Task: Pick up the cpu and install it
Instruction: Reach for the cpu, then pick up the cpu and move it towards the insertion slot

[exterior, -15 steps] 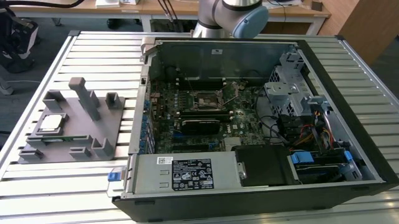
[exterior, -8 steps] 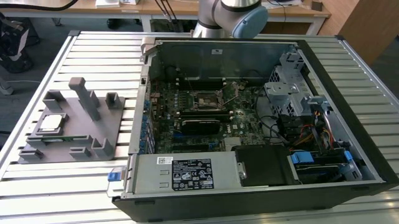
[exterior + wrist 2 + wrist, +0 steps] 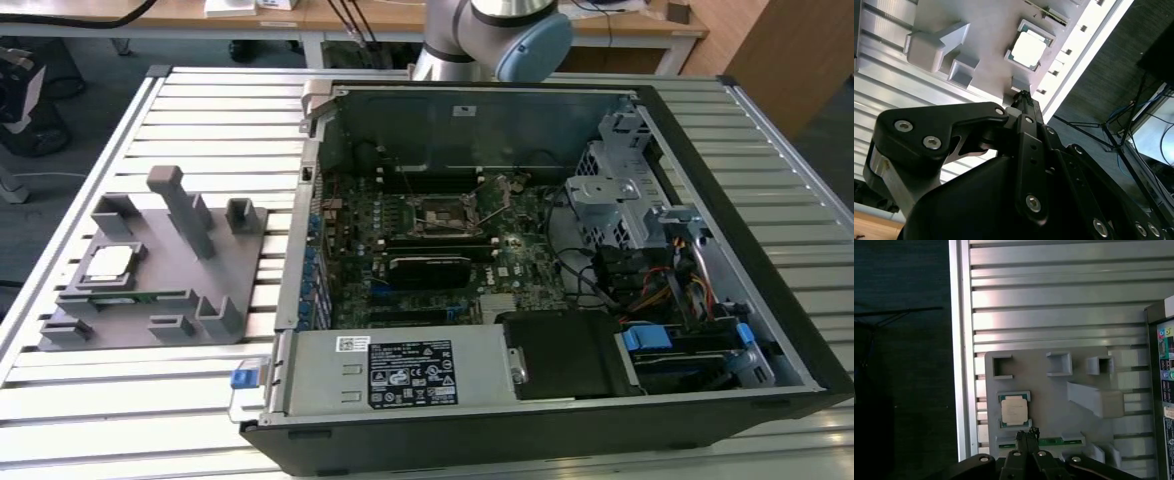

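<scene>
In the exterior view, you see the arm cut off at the picture's edge. The cpu lies flat in a recess of the gray holder, which sits on the slatted counter beside the open computer case. In the second wrist view, your pincer hangs over the holder's edge, tips pressed together on nothing, with the cpu just beyond them. In the first wrist view, the tips overlap the holder's green memory stick, near the cpu. Dark floor lies past the counter.
</scene>
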